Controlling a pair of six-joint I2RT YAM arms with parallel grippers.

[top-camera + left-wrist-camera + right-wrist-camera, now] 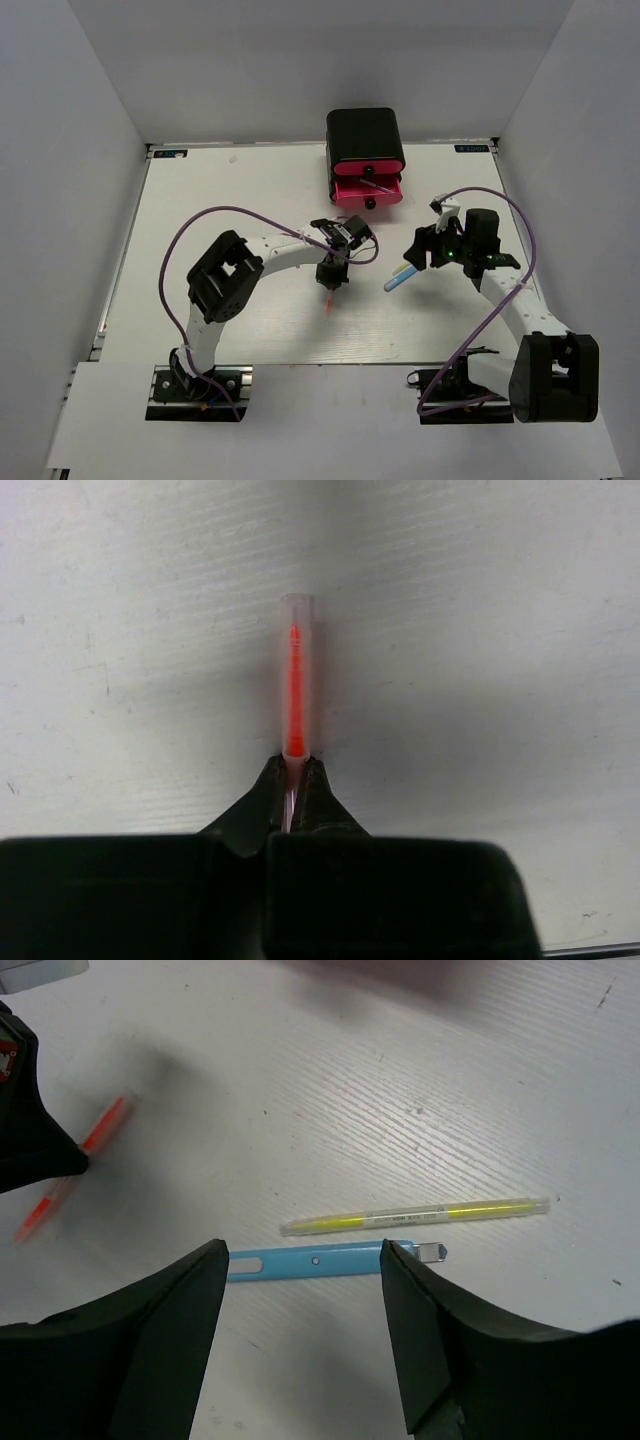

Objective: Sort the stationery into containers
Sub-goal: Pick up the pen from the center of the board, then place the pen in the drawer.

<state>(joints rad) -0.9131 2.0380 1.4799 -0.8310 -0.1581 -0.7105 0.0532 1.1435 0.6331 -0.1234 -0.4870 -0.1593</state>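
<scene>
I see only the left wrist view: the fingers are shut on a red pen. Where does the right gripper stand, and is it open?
Observer: The right gripper is open. A light-blue utility knife lies on the table across the gap between its jaws, not gripped.
Operator: Is any other pen near it?
Observer: Yes, a yellow pen lies just beyond the knife, nearly parallel and apart from it.
Operator: And the drawers?
Observer: In the black box at the far edge, a pink drawer is pulled out.
</scene>
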